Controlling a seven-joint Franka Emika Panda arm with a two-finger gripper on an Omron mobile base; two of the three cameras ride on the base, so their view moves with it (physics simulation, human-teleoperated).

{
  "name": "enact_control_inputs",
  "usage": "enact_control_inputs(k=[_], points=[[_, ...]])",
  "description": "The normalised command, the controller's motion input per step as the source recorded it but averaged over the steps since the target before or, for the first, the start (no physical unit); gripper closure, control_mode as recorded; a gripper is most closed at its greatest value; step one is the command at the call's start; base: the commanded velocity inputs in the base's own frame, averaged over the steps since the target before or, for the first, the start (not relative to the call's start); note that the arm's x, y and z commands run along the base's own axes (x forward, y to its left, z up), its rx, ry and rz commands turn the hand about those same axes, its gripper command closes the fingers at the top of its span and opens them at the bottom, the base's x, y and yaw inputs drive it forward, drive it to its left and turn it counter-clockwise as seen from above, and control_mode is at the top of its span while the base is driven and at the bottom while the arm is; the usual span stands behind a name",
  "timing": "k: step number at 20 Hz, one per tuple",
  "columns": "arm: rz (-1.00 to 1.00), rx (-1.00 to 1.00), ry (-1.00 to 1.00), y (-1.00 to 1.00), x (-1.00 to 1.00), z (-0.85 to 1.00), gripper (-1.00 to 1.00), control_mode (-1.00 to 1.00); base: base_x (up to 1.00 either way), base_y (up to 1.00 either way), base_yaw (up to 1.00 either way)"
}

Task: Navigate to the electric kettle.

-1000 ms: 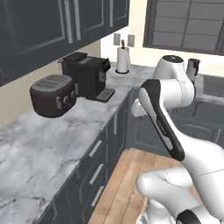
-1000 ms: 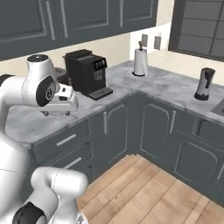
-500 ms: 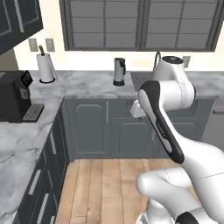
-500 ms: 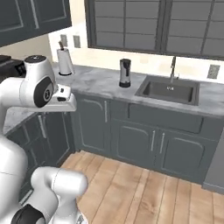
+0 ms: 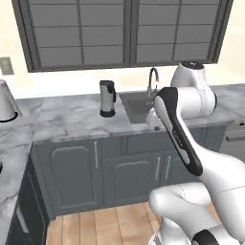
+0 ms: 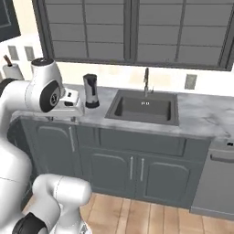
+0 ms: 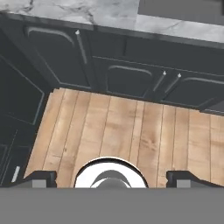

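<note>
The electric kettle (image 5: 107,98) is a slim grey metal cylinder with a dark lid and base. It stands upright on the marble counter (image 5: 67,119), just left of the sink (image 5: 139,104). From the right base view the kettle (image 6: 90,90) appears just to the right of my hand. My gripper (image 7: 113,179) hangs in front of the counter edge and points down at the wooden floor (image 7: 118,131). Its fingertips (image 7: 42,178) stand wide apart and open, with nothing between them. In the right base view the gripper (image 6: 68,104) sits level with the counter top, short of the kettle.
A faucet (image 6: 146,81) rises behind the sink (image 6: 144,109). Dark cabinet doors (image 5: 119,174) run under the counter. A white paper-towel roll (image 5: 5,100) stands at the far left, and a dishwasher front (image 6: 215,183) is at the right. Windows fill the back wall.
The whole picture has swung, so the base has turned right along the counter. The coffee machine and toaster have left the view, and the kettle and sink now face me, larger.
</note>
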Motion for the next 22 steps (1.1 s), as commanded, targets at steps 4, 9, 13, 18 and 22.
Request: enact_control_inputs(k=[4, 9, 13, 18, 22], points=[[0.0, 0.0, 0.0, 0.0, 0.0, 0.0, -1.0, 1.0, 1.0, 0.0, -0.13], [0.0, 0.0, 0.0, 0.0, 0.0, 0.0, -1.0, 1.0, 0.99, 0.15, -0.03], [0.0, 0.0, 0.0, 0.0, 0.0, 0.0, -1.0, 1.0, 0.79, 0.24, 0.03], [0.0, 0.0, 0.0, 0.0, 0.0, 0.0, -1.0, 1.0, 0.52, 0.09, 0.04], [0.02, 0.0, 0.0, 0.21, 0.25, 0.0, -1.0, -1.0, 0.22, 0.09, 0.02]])
